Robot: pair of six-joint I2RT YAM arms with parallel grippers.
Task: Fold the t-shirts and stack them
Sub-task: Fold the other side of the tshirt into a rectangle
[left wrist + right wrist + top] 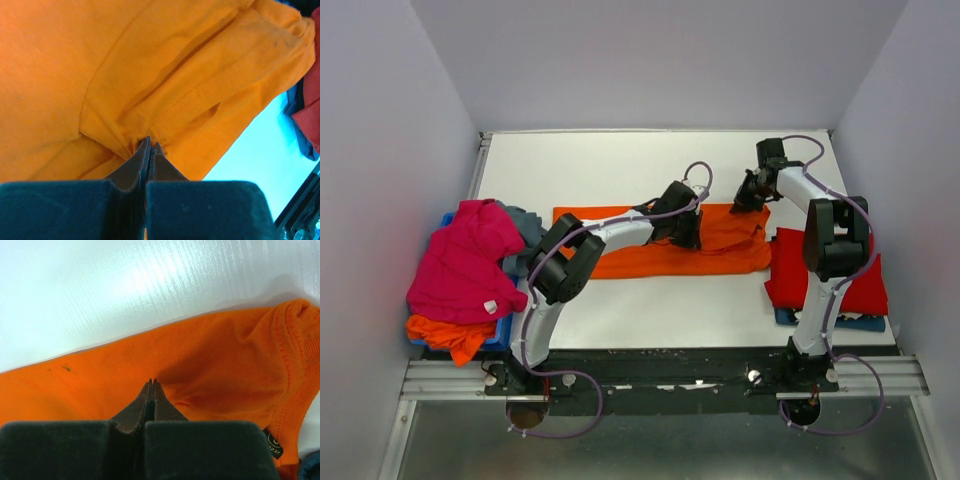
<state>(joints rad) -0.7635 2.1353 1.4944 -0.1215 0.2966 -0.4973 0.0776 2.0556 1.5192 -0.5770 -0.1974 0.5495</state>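
Observation:
A bright orange t-shirt (640,258) lies as a long folded strip across the middle of the white table (620,165). My left gripper (688,232) is shut on a gathered pinch of this shirt (60,75) near its right part; the cloth bunches at the tips (149,144). My right gripper (748,198) is shut at the shirt's far right corner by the collar, its tips (152,382) against the orange cloth (225,355). A red t-shirt (850,285) lies folded at the right. A magenta pink t-shirt (470,260) tops a heap at the left.
The left heap also holds a grey-blue shirt (525,225) and another orange one (450,335). A dark blue cloth (840,322) shows under the red shirt. Grey walls close in the table on the left, right and far sides.

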